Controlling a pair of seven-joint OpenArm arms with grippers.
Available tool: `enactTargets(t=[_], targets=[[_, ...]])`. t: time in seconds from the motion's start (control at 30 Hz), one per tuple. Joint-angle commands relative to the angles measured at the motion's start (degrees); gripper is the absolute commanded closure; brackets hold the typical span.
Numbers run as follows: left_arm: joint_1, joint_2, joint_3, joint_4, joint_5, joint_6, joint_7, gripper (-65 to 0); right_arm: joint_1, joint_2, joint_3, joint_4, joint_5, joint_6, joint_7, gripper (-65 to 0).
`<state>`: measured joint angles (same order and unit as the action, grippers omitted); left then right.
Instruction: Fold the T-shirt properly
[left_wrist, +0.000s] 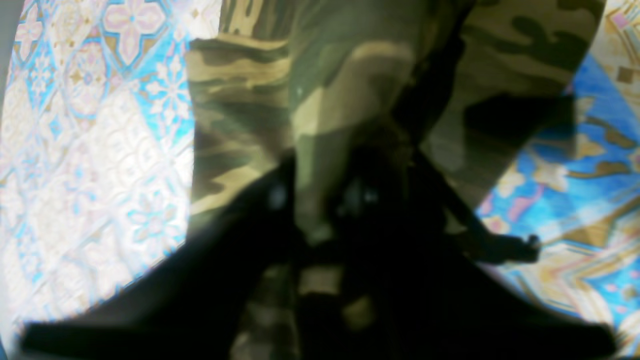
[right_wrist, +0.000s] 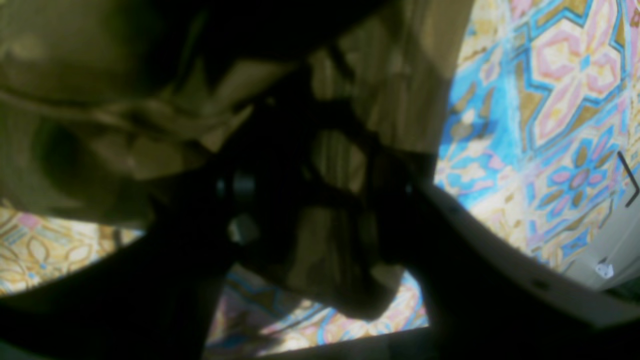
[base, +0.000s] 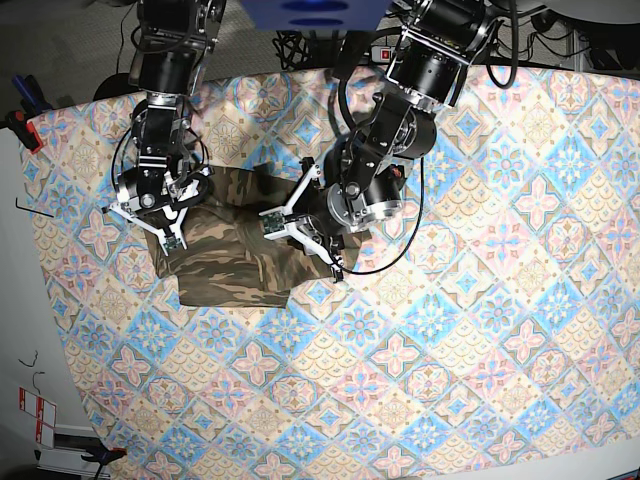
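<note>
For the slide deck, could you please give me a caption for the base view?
Two arms work over a camouflage T-shirt bunched on a patterned tablecloth, one gripper at each side of it.

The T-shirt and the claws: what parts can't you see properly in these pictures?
- Left wrist view: the left claw is a dark blur against the T-shirt; its grip can't be judged.
- Right wrist view: the right claw is in shadow, blurred, with cloth bunched around it.
- Base view: both arms cover parts of the T-shirt; neck and sleeves can't be told.
- The tablecloth is cut off at the bottom edge.
</note>
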<state>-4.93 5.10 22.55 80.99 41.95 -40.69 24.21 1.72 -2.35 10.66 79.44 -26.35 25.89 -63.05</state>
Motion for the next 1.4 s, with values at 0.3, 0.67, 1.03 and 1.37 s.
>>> enactTargets(t=[0.3, 0.67, 1.03, 1.37], targets=[[-3.5, 1.9, 4.8, 4.2, -0.9, 0.7, -1.2, -33.0, -0.4, -0.2, -0.1, -1.2, 1.4, 0.3, 1.7, -30.7], [-0.7, 0.0, 4.7, 21.8, -5.8, 0.7, -1.0, -28.4, -0.4, -0.2, -0.1, -1.2, 1.4, 0.3, 1.7, -30.7], [0.9, -2.2, -13.9, 24.4, -6.4, 0.7, -0.7, -33.2, -0.4, -0.2, -0.1, -1.2, 1.4, 0.3, 1.7, -30.5], [-11.7, 0.7, -26.4, 7.6, -6.2, 0.7, -0.7, -46.7, -0.4, -0.3, -2.3, -1.2, 1.4, 0.3, 1.7, -30.5]])
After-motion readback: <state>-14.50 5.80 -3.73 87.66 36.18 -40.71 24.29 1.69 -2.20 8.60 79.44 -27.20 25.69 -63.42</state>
